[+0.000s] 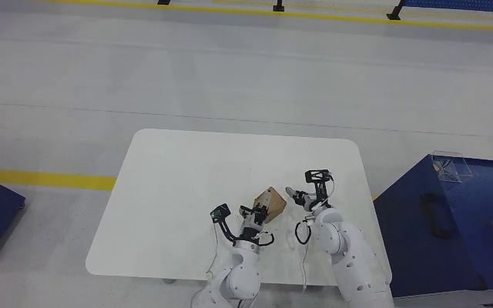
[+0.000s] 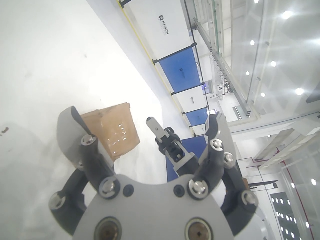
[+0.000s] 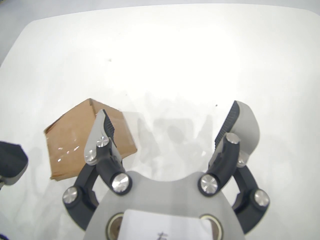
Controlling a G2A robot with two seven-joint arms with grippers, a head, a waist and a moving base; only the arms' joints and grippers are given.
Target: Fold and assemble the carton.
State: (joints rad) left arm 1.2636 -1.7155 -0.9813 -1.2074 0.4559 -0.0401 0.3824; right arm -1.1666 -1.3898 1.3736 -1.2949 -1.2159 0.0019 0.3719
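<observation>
the carton (image 3: 67, 146) is partly hidden behind a finger (image 3: 102, 128) of the right pincer (image 3: 168, 106); its flaps are too small to tell from above.

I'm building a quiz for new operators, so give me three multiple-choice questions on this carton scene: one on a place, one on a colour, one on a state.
1. Where on the table is the carton?
A. At the far edge.
B. Near the middle, between the arms.
C. At a far corner.
2. What colour is the carton?
A. White.
B. Blue.
C. Brown.
3. How are the left tool and right tool?
A. Both open, empty.
B. Both shut on the carton.
C. One holds it.
Answers: B, the top view shows it between the arms; C, its cardboard is brown; A, each wrist view shows spread fingers gripping nothing.
</observation>
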